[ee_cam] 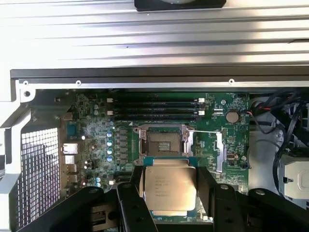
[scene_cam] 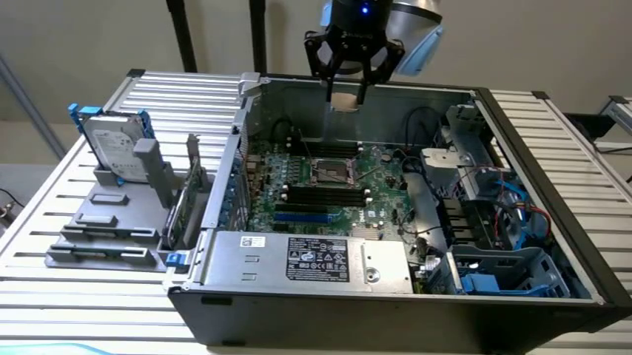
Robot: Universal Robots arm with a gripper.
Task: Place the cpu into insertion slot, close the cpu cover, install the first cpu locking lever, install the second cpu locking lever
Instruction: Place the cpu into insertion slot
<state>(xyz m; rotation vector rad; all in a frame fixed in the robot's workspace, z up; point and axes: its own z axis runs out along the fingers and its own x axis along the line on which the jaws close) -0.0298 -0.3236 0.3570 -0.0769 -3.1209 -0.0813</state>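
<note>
My gripper [scene_cam: 345, 97] hangs above the open computer case, over its far wall, and is shut on the cpu [scene_cam: 345, 102], a small pale tan square. In the wrist view the cpu [ee_cam: 170, 187] sits flat between my black fingers [ee_cam: 129, 203], with the gripper [ee_cam: 170, 193] well above the board. Past the chip lies the insertion slot [ee_cam: 163, 142], a black square with a silvery rim, its inside uncovered. On the motherboard the insertion slot [scene_cam: 333, 171] lies below my gripper. A silvery metal piece [ee_cam: 219, 151] stands beside the slot; whether it is the cpu cover I cannot tell.
The grey labelled power-supply box [scene_cam: 316, 259] fills the case's near side. Long black memory slots [scene_cam: 321, 196] lie between it and the socket. Cables and a blue bay [scene_cam: 508, 270] crowd the exterior view's right. A hard drive [scene_cam: 114, 148] stands on the slatted table [scene_cam: 59, 296].
</note>
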